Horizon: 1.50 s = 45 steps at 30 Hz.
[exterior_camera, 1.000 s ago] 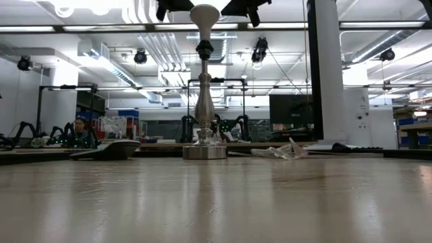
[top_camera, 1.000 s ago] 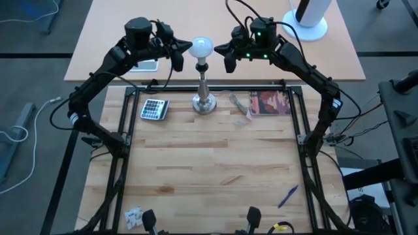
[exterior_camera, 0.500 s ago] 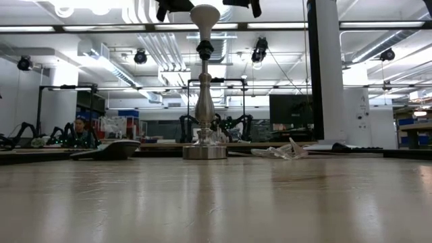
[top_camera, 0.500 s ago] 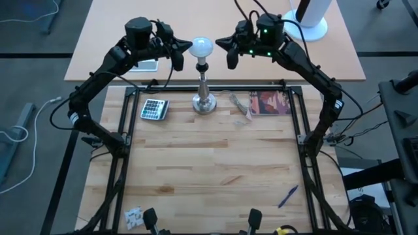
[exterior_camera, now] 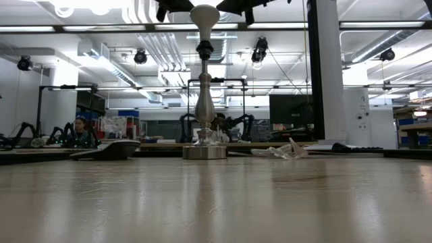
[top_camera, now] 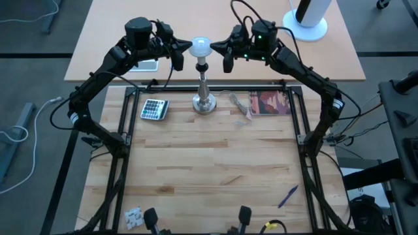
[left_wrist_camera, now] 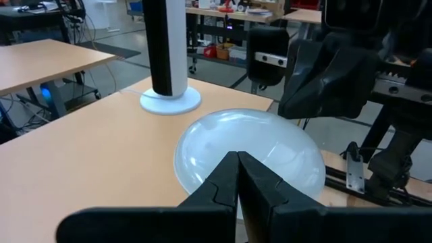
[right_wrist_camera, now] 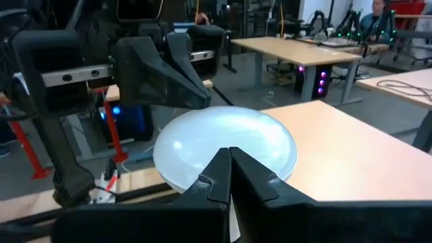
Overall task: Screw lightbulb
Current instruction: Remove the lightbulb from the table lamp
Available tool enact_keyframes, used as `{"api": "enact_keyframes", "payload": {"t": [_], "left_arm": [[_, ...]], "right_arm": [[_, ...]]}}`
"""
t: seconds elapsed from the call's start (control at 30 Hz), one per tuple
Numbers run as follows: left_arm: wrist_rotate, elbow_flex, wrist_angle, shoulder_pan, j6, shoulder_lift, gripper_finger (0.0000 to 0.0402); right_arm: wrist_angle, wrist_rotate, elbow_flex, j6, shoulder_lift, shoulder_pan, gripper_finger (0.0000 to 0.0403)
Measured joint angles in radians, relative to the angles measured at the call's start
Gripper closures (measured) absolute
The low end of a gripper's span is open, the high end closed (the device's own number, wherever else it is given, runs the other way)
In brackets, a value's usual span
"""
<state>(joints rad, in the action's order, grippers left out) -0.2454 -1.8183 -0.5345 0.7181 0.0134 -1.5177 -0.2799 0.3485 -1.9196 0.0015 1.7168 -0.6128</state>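
Lightbulb [top_camera: 201,46] sits upright on top of the silver stand [top_camera: 204,98], which rests on the wooden bench [top_camera: 209,170] near the middle of its far edge. From above, the left tool [top_camera: 180,51] and the right tool [top_camera: 224,51] flank the bulb, each just beside it; whether either touches the glass cannot be told. Both wrist views add what the overhead one lacks: each tool's fingers are pressed together with nothing between them, their tips pointing at the frosted dome, and the opposite arm looms behind it. The level view shows only the stand's full profile with the bulb at the top edge and the tools cut off above.

On the bench near the far edge lie a calculator [top_camera: 154,109] toward the far left corner and a reddish booklet [top_camera: 270,103] toward the far right, with a blue pen [top_camera: 288,195] near the right edge. Beyond, a pale desk [top_camera: 104,39] carries a white cylinder [top_camera: 307,16]; a workshop with ceiling lights fills the background.
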Motion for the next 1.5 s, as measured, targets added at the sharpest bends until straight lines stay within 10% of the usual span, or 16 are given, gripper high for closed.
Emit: {"api": "enact_keyframes", "payload": {"t": [1.5], "left_arm": [[-0.146, 0.015, 0.152, -0.012, -0.2, 0.021, 0.0401]], "right_arm": [[0.004, -0.053, -0.057, -0.009, 0.032, -0.016, 0.0403]]}}
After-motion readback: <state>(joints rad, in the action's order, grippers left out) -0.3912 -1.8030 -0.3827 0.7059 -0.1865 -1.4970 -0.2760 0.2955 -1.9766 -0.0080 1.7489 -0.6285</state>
